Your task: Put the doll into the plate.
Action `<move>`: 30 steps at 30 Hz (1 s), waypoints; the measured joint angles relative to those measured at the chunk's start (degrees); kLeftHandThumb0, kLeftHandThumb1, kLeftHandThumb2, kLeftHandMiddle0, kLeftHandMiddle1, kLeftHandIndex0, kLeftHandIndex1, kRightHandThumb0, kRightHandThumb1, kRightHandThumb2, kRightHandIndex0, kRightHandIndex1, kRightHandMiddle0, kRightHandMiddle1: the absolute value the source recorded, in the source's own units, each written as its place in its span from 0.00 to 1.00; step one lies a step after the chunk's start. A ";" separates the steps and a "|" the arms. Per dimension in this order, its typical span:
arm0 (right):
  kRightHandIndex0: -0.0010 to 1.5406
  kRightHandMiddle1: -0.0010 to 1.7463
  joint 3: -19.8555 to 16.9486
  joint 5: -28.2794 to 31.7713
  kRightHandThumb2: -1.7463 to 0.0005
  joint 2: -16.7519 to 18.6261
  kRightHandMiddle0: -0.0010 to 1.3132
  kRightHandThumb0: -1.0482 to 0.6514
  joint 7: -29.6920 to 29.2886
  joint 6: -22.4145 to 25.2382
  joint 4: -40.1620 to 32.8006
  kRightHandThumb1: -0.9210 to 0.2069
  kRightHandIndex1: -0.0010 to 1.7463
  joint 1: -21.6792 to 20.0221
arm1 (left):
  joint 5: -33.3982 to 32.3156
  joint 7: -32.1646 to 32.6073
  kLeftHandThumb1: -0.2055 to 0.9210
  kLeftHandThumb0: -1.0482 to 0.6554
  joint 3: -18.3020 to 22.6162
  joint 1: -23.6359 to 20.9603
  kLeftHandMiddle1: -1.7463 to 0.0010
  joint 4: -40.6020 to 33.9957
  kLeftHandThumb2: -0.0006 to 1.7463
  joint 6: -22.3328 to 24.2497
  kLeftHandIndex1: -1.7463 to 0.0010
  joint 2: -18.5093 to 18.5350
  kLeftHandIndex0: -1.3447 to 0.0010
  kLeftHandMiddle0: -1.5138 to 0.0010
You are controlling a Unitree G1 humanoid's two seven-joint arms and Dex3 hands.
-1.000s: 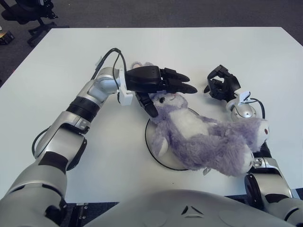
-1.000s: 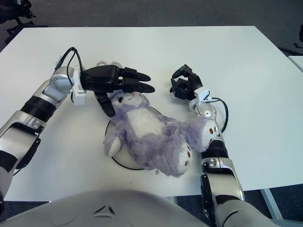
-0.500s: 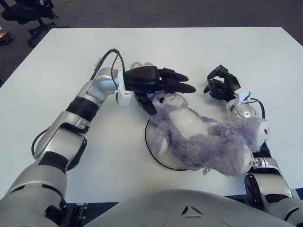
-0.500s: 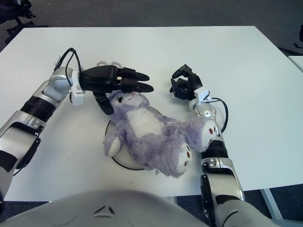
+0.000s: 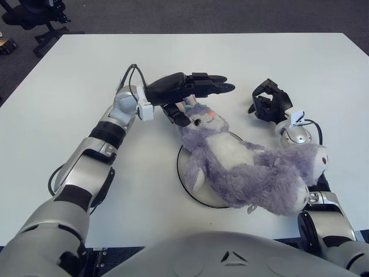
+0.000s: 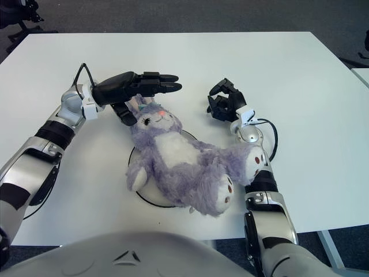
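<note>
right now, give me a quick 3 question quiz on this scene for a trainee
1. True or false: the purple plush bunny lies partly on the white plate.
2. Which hand is next to the bunny's head? A) left hand B) right hand C) neither
3. Fill in: the right hand sits on the white ____ with its fingers curled and nothing in them.

Key:
1. True. Its body covers most of the plate, while its legs hang off toward the robot's right forearm.
2. A. The left hand is just above the head, fingers stretched out flat and holding nothing.
3. table.
</note>
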 measured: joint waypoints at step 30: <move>0.55 0.99 -0.03 0.05 0.51 -0.10 0.29 0.39 0.70 -1.34 3.20 0.23 1.00 -1.44 | -5.26 2.25 1.00 0.20 24.03 0.25 0.98 -1.58 0.59 16.69 0.98 -4.82 0.72 0.59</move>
